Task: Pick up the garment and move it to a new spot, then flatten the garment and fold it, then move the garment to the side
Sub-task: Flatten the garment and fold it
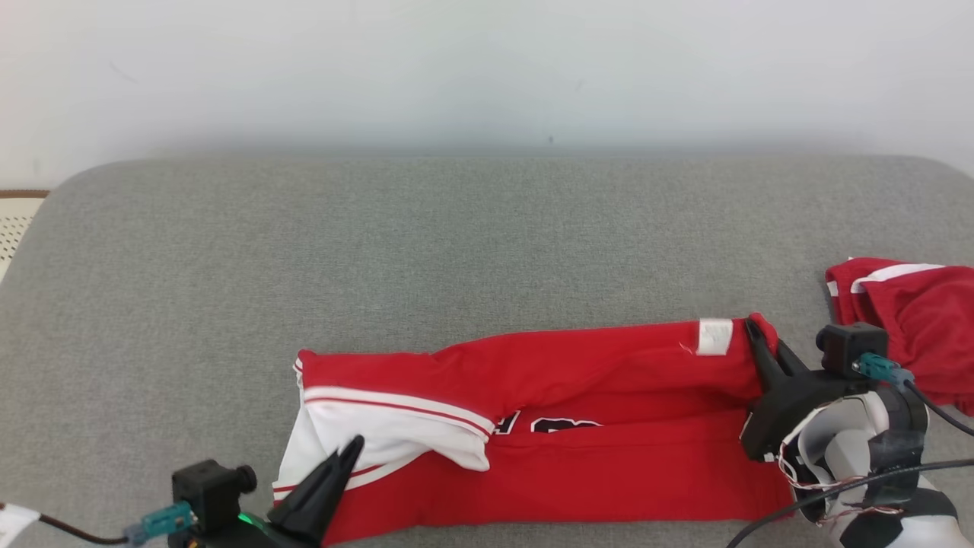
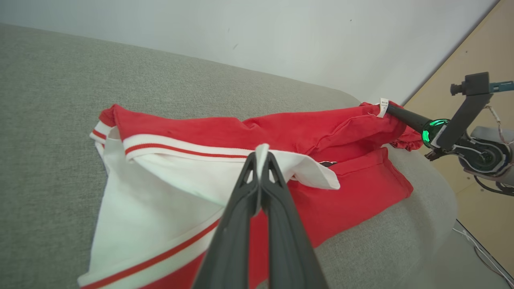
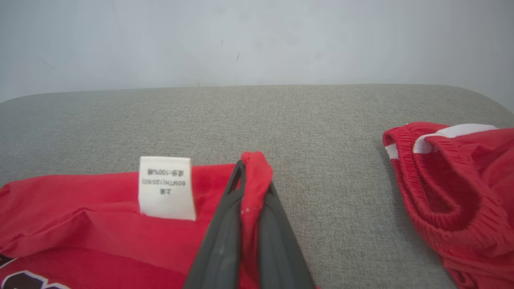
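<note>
garment (image 1: 609, 457): red, stretched along the front edge of the grey cushion (image 1: 456, 243);
left gripper (image 1: 354, 444): clamped together on its white flap;
right gripper (image 1: 753, 329): pinching the red corner beside the label (image 1: 715, 336);
hidden: chest print mostly folded under; red shorts (image 1: 913, 327) cut off at right

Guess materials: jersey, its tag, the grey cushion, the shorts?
Jersey: thin matte knit, maybe cotton or polyester; drapes in soft folds.
Tag: smooth white woven or satin label, printed, stands stiff.
Cushion: grey heathered upholstery fabric, coarse visible weave, matte.
Shorts: similar red cloth, puckered elastic waistband.
</note>
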Available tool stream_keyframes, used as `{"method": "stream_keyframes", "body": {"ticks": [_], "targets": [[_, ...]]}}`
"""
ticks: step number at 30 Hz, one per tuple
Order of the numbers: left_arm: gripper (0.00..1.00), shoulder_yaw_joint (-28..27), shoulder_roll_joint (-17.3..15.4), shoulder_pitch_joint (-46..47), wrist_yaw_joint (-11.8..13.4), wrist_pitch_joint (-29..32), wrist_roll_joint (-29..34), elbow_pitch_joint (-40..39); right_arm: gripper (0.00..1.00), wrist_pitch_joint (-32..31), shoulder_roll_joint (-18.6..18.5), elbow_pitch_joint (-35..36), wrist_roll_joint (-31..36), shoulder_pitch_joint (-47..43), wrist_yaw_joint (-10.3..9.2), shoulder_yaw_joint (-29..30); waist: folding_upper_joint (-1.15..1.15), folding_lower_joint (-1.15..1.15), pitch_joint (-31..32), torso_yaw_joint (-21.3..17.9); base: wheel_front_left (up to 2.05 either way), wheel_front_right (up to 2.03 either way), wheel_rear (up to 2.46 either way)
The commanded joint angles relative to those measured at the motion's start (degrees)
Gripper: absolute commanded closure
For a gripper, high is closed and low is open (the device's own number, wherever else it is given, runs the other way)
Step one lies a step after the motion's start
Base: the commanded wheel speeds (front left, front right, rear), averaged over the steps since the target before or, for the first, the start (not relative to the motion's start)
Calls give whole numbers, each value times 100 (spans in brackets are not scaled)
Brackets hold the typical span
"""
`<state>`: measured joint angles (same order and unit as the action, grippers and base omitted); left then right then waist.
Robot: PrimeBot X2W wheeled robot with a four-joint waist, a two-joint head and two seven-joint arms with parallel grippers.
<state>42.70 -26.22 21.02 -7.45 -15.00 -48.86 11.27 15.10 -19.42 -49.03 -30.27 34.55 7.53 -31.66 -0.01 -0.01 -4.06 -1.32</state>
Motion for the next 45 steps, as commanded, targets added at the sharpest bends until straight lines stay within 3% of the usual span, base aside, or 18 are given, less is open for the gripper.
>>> {"method": "stream_keyframes", "body": {"ticks": [1, 13, 23, 40, 41, 42, 43, 44, 45], "targets": [[100, -41, -2, -54, 1, -21, 49, 18, 100, 1, -35, 22, 18, -70, -8, 3, 1, 1, 24, 28, 0, 0, 0], [100, -427, 343, -581, 1, -21, 159, 171, 100, 1, -260, 574, -74, -658, -8, -7, 1, 1, 102, -30, 0, 0, 0], [100, -805, 573, -999, 1, -21, 217, 248, 100, 1, -238, 436, -251, -989, -8, -157, 1, 1, 226, 68, 0, 0, 0], [100, -1043, 777, -1419, 1, -21, 323, 361, 100, 2, -109, 372, -254, -1421, -8, 109, 1, 1, 362, 62, 0, 0, 0], [98, -1062, 768, -1412, 1, -21, 387, 411, 67, 2, -108, 358, -257, -1413, -8, 161, 1, 1, 361, 60, 0, 0, 0], [69, -1101, 788, -1402, 1, -21, 431, 460, 4, 1, -95, 319, -280, -1416, -8, 201, 1, 1, 360, 61, 0, 0, 0], [69, -1101, 788, -1402, 1, -21, 431, 460, 4, 1, -95, 319, -280, -1416, -8, 201, 1, 1, 360, 61, 0, 0, 0], [26, -1147, 811, -1397, 1, -21, 474, 527, 0, 2, -75, 301, -287, -1411, -8, 218, 1, 1, 360, 61, 0, 0, 0], [0, -1201, 830, -1395, 1, -21, 534, 613, 0, 2, -71, 291, -270, -1392, -8, 253, 1, 1, 361, 60, 0, 0, 0]]}}
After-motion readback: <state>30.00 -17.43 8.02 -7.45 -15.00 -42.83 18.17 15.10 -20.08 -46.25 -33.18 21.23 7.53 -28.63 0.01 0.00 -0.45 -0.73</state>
